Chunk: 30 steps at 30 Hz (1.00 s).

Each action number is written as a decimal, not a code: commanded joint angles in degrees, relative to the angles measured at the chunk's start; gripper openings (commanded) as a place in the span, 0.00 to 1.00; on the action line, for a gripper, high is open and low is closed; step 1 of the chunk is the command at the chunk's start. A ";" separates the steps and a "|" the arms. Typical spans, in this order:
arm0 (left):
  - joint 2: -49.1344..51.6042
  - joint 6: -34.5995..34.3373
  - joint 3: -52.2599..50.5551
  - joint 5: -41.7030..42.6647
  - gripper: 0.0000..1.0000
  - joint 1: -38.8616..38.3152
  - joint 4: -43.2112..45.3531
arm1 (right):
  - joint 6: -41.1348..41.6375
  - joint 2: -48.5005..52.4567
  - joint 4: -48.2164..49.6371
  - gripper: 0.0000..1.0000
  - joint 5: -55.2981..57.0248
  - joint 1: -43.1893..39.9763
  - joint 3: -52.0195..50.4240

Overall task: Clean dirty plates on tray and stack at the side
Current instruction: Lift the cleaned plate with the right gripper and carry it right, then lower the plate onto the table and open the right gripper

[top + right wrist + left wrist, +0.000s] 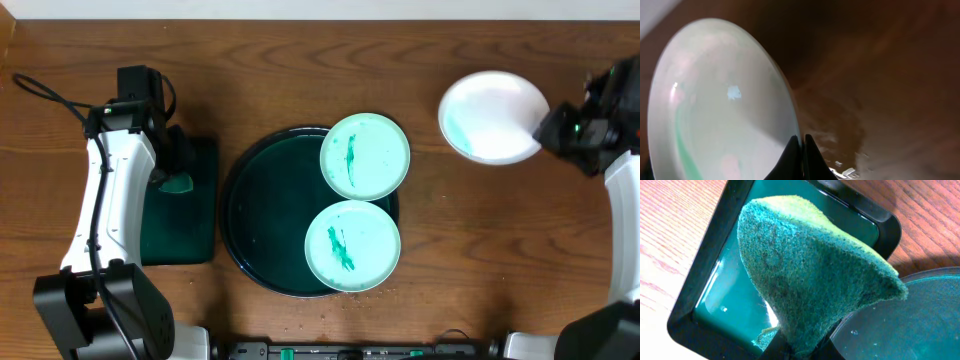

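Observation:
Two pale turquoise plates with teal smears lie on the right side of the round dark tray (pixel 250 210): one at the back (pixel 365 156), one at the front (pixel 352 245). My right gripper (pixel 548 128) is shut on the rim of the white plate (pixel 493 115), which has a teal smear on its left side and is held tilted above the table at the back right. The right wrist view shows that plate (pixel 720 105) pinched by the fingers (pixel 802 145). My left gripper (pixel 176 172) is shut on a green sponge (pixel 815 275) over the rectangular tray.
A small rectangular dark green tray (pixel 195 205) holding teal liquid (pixel 735 295) sits left of the round tray. The round tray's rim shows in the left wrist view (pixel 920 315). A black cable (pixel 45 95) runs at the back left.

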 commanded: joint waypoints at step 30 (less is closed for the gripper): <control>0.35 1.14 -0.42 -0.04 0.07 0.15 0.33 | -9.84 0.09 15.67 0.49 -1.38 9.70 -15.91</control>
